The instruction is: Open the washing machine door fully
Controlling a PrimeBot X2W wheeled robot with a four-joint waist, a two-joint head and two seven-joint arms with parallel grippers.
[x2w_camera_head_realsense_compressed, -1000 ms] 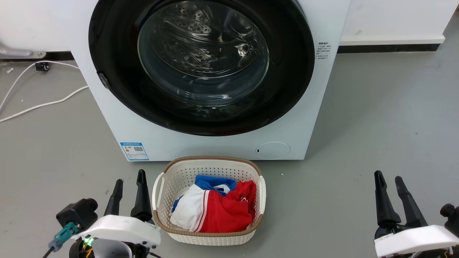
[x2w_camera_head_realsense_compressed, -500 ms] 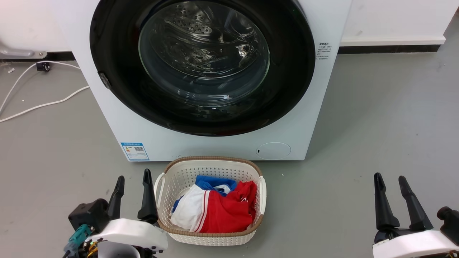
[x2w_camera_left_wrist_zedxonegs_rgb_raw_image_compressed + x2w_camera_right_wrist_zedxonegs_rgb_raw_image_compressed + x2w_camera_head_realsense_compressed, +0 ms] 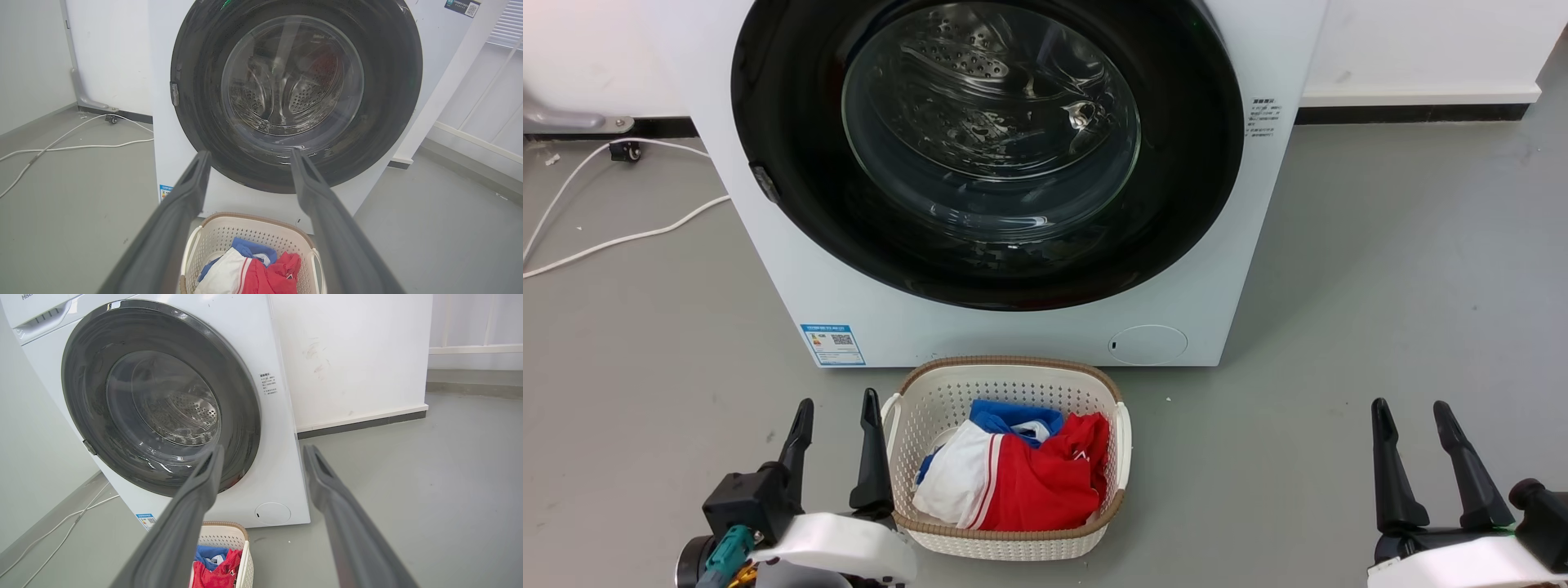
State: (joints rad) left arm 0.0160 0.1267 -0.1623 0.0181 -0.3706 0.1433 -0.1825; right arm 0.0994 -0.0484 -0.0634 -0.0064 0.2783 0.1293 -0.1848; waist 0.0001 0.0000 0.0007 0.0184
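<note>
Washing machine door (image 3: 988,147) was shut flush against the front of the washing machine (image 3: 1013,335), with a small latch tab (image 3: 761,184) on its left rim. A white laundry basket (image 3: 1005,363) sat on the grey floor (image 3: 1380,269) just in front of the machine, with red, white and blue clothes (image 3: 1029,482) inside. Left gripper (image 3: 838,400) hung low just beside the basket's left side, fingers spread, holding nothing. Right gripper (image 3: 1410,405) was well off to the right, fingers spread, empty. A white cable (image 3: 621,238) lay left of the machine.
</note>
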